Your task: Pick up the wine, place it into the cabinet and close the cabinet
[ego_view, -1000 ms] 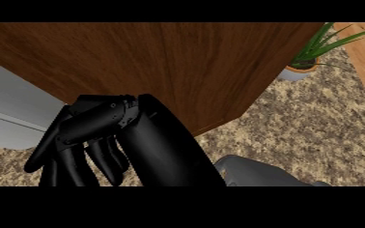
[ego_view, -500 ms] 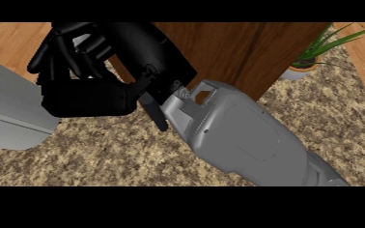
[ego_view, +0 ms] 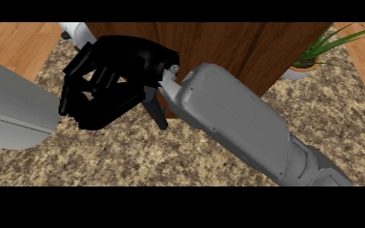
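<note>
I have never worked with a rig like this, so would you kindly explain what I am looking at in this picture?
This is a single view from the robot's head, looking steeply down. The grey forearm entering from the lower right ends in a black hand, its right hand, with fingers curled. Whether it holds anything cannot be seen; no wine bottle shows. Behind it is a dark wooden cabinet panel. Below lies a speckled rug. A potted plant stands at the upper right, and a grey shape sits at the left edge.
</note>
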### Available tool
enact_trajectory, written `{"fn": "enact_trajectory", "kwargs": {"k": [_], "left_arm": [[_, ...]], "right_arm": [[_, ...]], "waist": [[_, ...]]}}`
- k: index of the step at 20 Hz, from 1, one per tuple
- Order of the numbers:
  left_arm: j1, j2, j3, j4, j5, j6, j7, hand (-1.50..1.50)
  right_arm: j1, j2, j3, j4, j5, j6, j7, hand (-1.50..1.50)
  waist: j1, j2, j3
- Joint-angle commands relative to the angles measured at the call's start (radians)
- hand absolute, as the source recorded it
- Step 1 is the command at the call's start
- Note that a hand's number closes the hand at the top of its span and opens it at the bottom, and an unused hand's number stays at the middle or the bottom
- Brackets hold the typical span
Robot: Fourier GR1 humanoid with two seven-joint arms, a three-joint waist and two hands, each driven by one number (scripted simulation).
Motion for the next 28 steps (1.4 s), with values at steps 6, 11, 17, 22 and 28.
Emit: {"fn": "enact_trajectory", "kwargs": {"k": [6, 11, 17, 22, 28], "left_arm": [[0.028, -0.056, 0.079, 0.061, -0.022, -0.125, -0.003, -1.50], [0.029, -0.094, 0.104, 0.063, -0.050, -0.139, 0.031, -1.50], [0.009, -0.099, 0.155, 0.037, -0.033, -0.085, 0.090, -1.50], [0.009, -0.121, 0.166, 0.071, -0.053, -0.129, 0.100, -1.50], [0.009, -0.109, 0.180, 0.029, -0.062, -0.098, 0.132, -1.50]], "right_arm": [[-0.093, 0.005, -0.060, 0.300, -0.152, 0.218, -0.046, 1.50], [-0.089, 0.005, -0.085, 0.411, -0.177, 0.303, -0.148, 1.50], [-0.092, -0.001, -0.118, 0.501, -0.181, 0.317, -0.184, 1.50], [-0.121, -0.055, -0.138, 0.554, -0.134, 0.273, -0.267, 1.50], [-0.137, -0.144, -0.190, 0.542, -0.078, 0.163, -0.355, 1.50]], "waist": [[-0.011, -0.004, 0.001], [-0.015, -0.003, 0.001], [-0.024, -0.002, 0.001], [-0.015, 0.003, 0.000], [-0.020, 0.003, 0.001]]}}
